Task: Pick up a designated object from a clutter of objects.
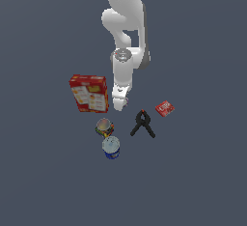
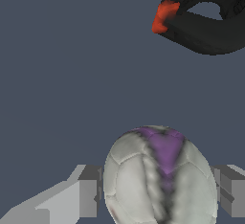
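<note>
Gripper [image 1: 120,105] points down beside the glossy red cracker box [image 1: 89,93] in the exterior view. In the wrist view, grey blocky fingers [image 2: 79,196] clasp the round, seamed whitish ball [image 2: 160,180]; matte black clamp [image 2: 206,19] lies apart.

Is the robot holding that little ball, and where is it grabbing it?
The little ball sits between the jaws of the gripper, one finger at each side, around its middle. Whether they press it tight yet cannot be told.
</note>
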{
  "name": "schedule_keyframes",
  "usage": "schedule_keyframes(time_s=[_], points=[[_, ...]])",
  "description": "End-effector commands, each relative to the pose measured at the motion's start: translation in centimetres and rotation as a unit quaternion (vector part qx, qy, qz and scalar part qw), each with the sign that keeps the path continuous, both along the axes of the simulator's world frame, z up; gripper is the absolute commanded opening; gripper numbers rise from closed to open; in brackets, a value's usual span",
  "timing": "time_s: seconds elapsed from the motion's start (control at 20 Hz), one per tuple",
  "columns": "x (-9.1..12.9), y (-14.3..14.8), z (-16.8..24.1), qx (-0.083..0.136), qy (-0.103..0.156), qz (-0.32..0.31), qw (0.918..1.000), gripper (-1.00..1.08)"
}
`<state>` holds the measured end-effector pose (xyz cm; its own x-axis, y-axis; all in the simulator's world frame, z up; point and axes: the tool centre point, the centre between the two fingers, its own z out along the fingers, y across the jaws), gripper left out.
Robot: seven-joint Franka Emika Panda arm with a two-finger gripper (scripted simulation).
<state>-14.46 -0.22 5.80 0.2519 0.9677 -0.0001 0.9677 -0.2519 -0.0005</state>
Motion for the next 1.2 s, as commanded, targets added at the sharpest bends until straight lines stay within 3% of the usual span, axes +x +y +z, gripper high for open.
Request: schedule_keyframes(time_s=[0.0, 1.15], points=[[0.6, 0.5, 1.1, 0.000, -0.001, 0.000, 1.0000, -1.00], [9.4, 8.2, 18.1, -0.001, 0.000, 0.000, 1.0000, -1.00]])
